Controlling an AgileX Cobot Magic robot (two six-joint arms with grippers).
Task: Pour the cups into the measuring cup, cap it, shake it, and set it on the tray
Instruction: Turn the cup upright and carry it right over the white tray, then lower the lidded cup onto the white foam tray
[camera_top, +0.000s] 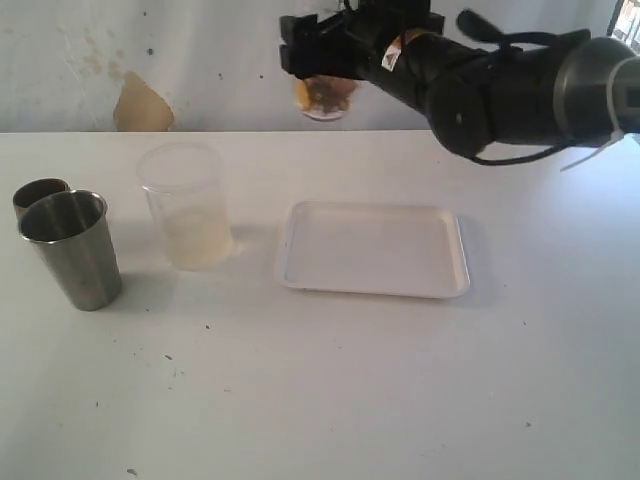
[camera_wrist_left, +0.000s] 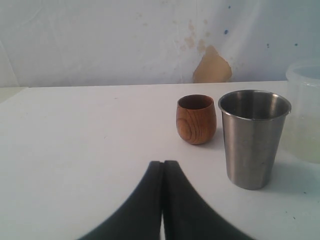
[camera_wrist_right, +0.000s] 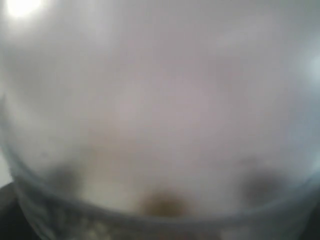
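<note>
Soft, even daylight, faint shadows beside the tray (camera_top: 375, 250); the right wrist view is wholly blurred and milky.

Exterior view: raised, facing down across the bench (camera_top: 350, 400) toward the wall (camera_top: 200, 60). Left wrist view: low, near bench level, looking wallward over its fingers (camera_wrist_left: 135, 210); shares the steel tumbler (camera_wrist_left: 254, 137) and frosted cup (camera_wrist_left: 305, 115) with exterior. Right wrist view: hard against the measuring cup (camera_wrist_right: 160, 125), blurred.
</note>
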